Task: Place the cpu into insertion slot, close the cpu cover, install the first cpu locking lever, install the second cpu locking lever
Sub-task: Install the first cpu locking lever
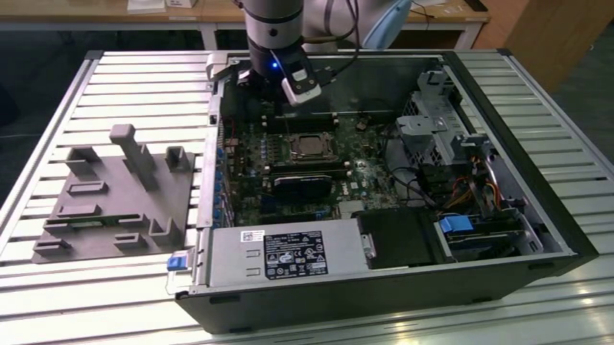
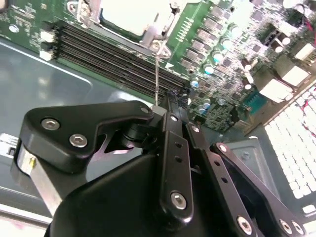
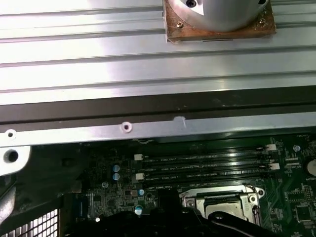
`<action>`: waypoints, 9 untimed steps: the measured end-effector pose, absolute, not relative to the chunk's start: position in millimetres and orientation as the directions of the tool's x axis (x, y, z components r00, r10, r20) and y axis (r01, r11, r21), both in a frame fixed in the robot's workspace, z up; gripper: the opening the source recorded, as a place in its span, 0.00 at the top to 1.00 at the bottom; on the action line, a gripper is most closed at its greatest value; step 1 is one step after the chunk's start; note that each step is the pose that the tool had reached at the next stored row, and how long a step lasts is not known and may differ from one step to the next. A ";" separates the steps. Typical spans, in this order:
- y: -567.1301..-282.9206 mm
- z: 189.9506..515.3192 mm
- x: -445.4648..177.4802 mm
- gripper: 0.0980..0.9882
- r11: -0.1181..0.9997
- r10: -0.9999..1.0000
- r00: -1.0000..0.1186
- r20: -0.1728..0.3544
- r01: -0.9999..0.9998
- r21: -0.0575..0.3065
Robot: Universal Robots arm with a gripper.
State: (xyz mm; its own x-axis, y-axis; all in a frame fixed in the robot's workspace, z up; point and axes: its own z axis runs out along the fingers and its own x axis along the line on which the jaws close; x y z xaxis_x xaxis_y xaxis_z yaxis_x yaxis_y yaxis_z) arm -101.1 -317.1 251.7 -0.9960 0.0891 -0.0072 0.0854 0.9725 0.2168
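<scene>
I am well into the job. The cpu (image 2: 123, 15) already sits in the insertion slot (image 1: 331, 136), in the middle of the green circuit board (image 2: 197, 19). The board is inside the open computer case (image 1: 537, 187), which lies on the slatted tabletop (image 1: 125, 86). The cpu cover (image 2: 150, 37) looks folded down, with its metal frame around the chip.

What is left is the levers. One thin wire locking lever (image 2: 157, 74) is not latched. It sticks out from a corner of the slot and runs straight to my gripper (image 2: 173, 96). I cannot see how the other lever stands.

In the second wrist view the fingers (image 2: 170, 128) are pressed together at their tips, with no gap between them. The end of the lever is right beside them. It may be pinched there, but the black arm parts hide the spot, so I am not sure.

The cpu lies flat with its pale metal top facing up, out of the open case. It is square, so it has no long side, and its edges line up with the frame around it. The lever is the long thing here, and its length runs from the slot's corner to the fingers.
</scene>
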 end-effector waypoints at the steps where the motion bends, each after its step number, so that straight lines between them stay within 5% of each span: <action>1: -317.1 251.6 -98.7 1.00 0.972 0.089 -0.996 -0.007 0.085 0.217; 9: -317.1 251.2 -78.1 1.00 0.972 0.089 -0.996 -0.007 0.085 0.217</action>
